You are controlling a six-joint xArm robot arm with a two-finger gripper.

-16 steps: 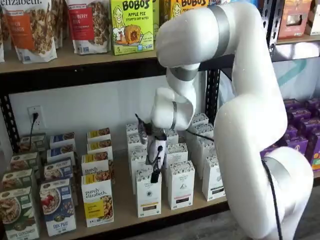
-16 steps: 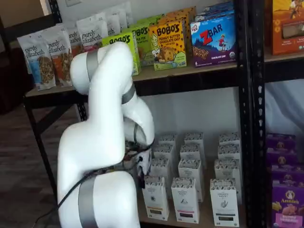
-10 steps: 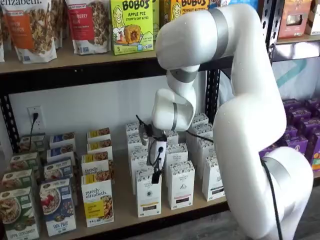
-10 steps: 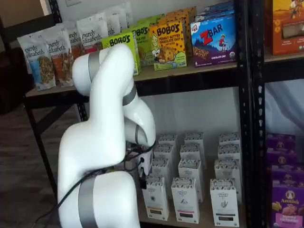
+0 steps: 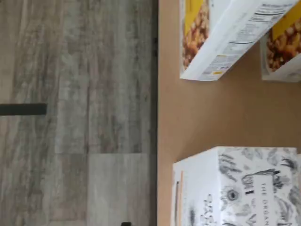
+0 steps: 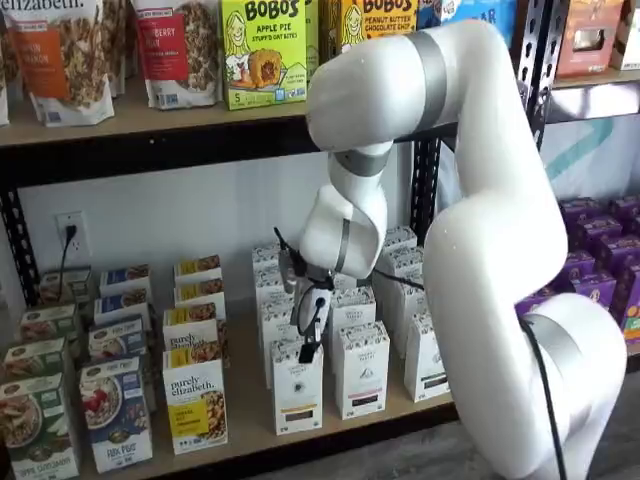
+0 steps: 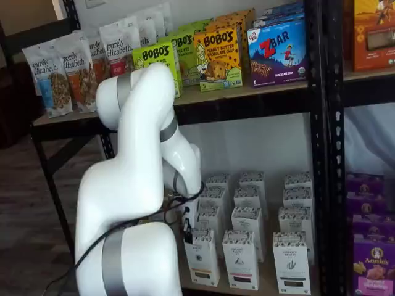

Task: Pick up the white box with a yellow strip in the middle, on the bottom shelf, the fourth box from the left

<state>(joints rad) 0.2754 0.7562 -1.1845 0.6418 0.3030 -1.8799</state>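
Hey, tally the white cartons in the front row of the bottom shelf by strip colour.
Yellow-strip white box: 1
Pink-strip carton: 1
Black-strip carton: 1
Total: 3

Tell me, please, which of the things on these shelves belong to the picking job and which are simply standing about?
Job: the white box with a yellow strip, the bottom shelf it stands on, the gripper above it.

Standing about: purely elizabeth box, pink-strip and black-strip cartons, Bobo's boxes, Zbar box.

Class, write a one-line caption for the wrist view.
Looking down past the white box on the bottom shelf, wood floor beyond.
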